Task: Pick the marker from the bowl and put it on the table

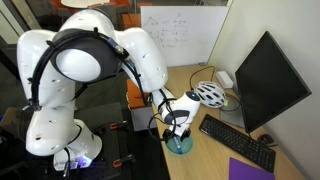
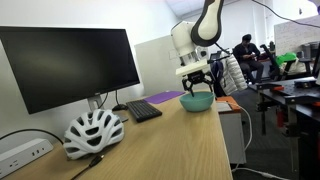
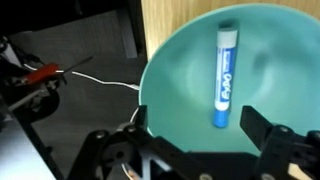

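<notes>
I hover the fingers spread wide over the bowl so they can drop astride the marker lying flat inside.

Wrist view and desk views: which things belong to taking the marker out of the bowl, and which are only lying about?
For the job:
marker, lying in the bowl
bowl
table
gripper, open above the bowl

Lying about:
helmet
monitor
keyboard

marker label blurred, whiteboard writing illegible, no readable txt
</notes>
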Tool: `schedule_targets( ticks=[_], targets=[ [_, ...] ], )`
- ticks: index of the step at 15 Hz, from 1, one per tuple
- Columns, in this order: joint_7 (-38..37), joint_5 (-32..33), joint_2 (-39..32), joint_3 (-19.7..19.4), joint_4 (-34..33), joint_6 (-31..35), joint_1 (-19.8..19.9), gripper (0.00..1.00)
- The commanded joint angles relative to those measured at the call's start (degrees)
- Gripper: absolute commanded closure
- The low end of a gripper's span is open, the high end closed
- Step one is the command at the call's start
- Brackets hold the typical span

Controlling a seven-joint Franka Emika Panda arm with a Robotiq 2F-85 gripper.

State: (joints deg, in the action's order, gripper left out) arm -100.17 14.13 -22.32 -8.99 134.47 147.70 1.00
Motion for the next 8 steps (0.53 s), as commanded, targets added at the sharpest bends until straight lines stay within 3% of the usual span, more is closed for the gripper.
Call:
schedule_targets(
  ticks=[1,4,8],
  targets=[
    [2.9,-3.0,-3.1,-1.3,-2.9,-1.7,-1.8,0.03],
    [4.0,-4.0,-5.5,-1.6,-4.5,-1.3,-2.8,0.14],
    [5.3,-4.1,-8.2,-1.8,-6.8,-1.0,-4.1,0.19]
  ],
)
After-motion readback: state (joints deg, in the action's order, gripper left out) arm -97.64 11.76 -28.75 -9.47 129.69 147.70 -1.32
